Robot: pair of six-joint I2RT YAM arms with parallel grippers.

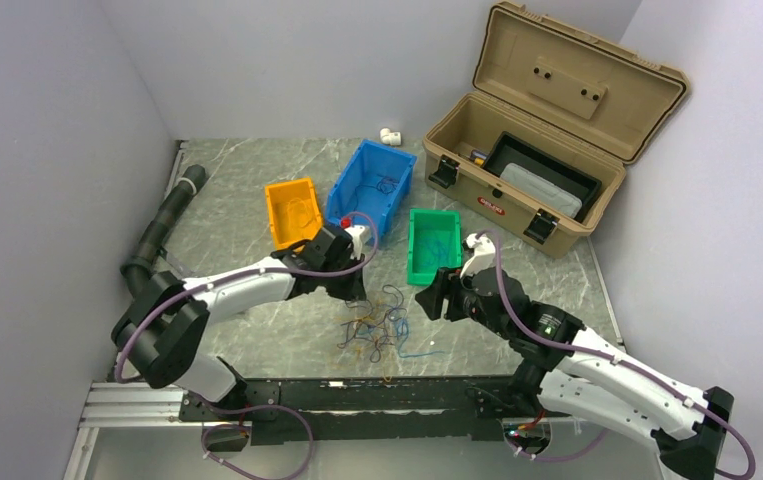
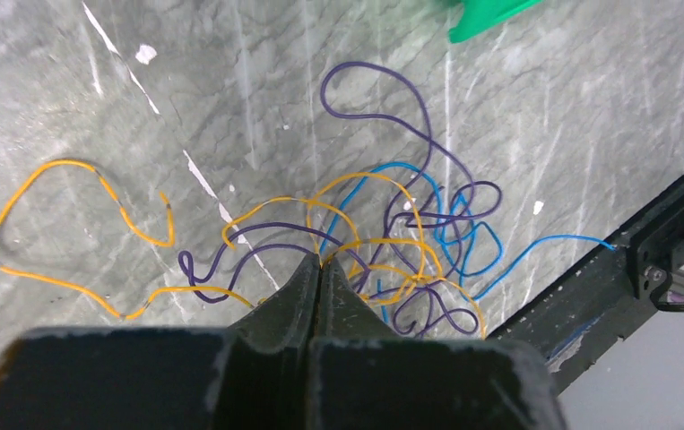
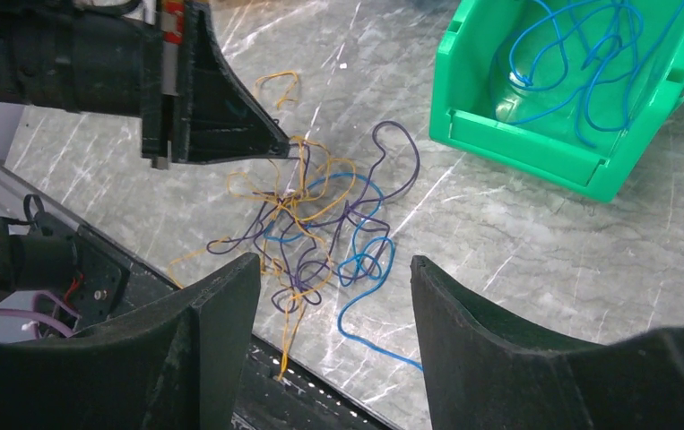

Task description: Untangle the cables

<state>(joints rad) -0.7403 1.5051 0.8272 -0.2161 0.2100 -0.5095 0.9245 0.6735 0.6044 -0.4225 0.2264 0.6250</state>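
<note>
**A:** Where are the cables?

**B:** The cables (image 1: 377,325) lie in a loose tangle on the marbled tabletop (image 1: 247,170), between the two arms. Yellow-orange, purple and blue strands loop through one another. One blue strand trails out toward the black rail (image 2: 589,296) at the near edge.

**A:** And the left gripper?

**B:** The left gripper (image 2: 318,262) is down at the tangle's edge, its jaws pressed together with no gap. The tips meet just where an orange strand and a purple one run. Whether either is pinched between them, I cannot tell.

**A:** The right one?

**B:** The right gripper (image 3: 333,262) hangs above the tangle with its jaws wide, holding nothing.

**A:** Anything beyond the tangle?

**B:** A green bin (image 3: 517,148) near it holds blue cables (image 3: 580,90). An orange bin (image 1: 292,210) and a blue bin (image 1: 372,185) stand side by side farther back. A tan toolbox (image 1: 537,150) stands at the far right, its lid open.
</note>
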